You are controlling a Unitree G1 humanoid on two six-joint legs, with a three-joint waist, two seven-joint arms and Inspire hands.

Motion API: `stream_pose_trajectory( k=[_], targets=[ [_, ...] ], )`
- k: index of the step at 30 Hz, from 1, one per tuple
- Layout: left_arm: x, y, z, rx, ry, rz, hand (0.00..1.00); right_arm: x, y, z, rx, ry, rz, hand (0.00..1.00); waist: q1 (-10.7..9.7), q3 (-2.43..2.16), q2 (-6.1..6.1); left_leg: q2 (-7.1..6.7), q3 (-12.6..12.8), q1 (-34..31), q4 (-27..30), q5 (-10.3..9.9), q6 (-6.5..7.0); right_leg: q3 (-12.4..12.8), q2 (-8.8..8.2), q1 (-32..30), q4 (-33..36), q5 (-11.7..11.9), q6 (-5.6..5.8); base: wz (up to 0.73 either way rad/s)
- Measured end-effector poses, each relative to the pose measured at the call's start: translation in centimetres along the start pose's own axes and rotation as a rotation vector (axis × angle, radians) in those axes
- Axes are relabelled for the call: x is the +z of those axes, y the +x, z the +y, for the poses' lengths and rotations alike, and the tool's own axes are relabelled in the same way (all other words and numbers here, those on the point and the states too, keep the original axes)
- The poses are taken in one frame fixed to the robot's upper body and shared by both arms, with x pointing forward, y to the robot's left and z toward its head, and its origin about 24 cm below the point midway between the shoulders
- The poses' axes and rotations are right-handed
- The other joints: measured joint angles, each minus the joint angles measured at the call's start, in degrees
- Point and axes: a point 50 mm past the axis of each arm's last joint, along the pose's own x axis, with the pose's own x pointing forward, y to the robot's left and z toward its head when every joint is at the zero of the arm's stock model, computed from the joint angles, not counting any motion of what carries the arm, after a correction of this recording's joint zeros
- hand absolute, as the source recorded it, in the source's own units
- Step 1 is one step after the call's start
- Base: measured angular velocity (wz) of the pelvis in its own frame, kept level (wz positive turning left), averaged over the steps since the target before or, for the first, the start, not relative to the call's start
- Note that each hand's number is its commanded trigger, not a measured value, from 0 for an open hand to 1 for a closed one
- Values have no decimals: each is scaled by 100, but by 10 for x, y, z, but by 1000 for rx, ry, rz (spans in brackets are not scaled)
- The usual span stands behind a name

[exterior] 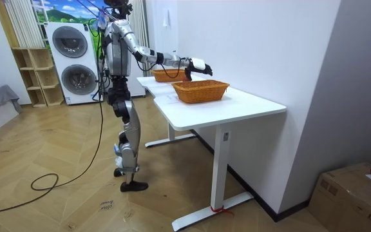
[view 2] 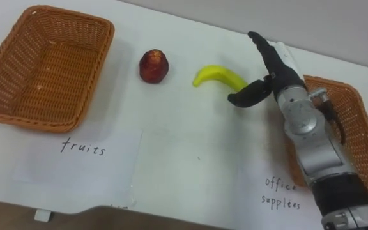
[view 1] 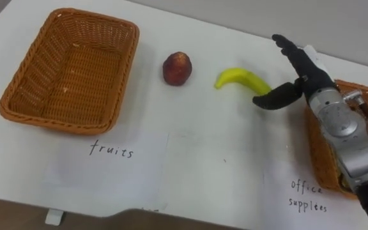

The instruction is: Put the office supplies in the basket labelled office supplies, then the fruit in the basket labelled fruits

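Paper label sheet (view 1: 107, 167) is lying closest, at the near edge of the white surface (view 1: 209, 160), right in front of the left wicker basket (view 1: 19, 96), which is sitting empty. Right wicker basket (view 2: 363, 128) is sitting at the far right, partly covered by the robot's right forearm. Two fruits are lying between the baskets: a red round fruit (view 1: 177, 68), apart from everything, and a yellow banana (view 1: 241, 78) just to its right. Right hand (view 1: 306, 71) is hovering at the banana's right end, released, fingers (view 1: 286, 46) straight and pointing away from the robot, thumb reaching in at the banana's tip; contact is too close to call. Nothing is being held. Robot is standing at the surface's edge in the room view, arm stretched out over it. Step in hand looks like the approach to the banana, sorting not yet begun. Next move is probably calling for the hand to come down over the banana, curl round its middle, then carry it left past the red fruit to the left basket.
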Motion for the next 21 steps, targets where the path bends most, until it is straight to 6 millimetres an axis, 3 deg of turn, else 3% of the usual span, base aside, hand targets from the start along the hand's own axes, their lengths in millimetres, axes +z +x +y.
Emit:
stream_pose_trajectory(
  k=[14,21],
  targets=[
    [-1,-1,-1,26,-78,22,0,2,0,10,38,-194,-11,0,109,40,6,-14,-101,-49,31,0,0,-154,-26,5,-1,0,0,3],
    [0,-1,-3,19,-51,9,0,-7,9,18,99,-239,49,0,147,43,5,-11,-118,-66,35,6,-4,-179,-27,-2,-4,0,-1,1]
  ],
)
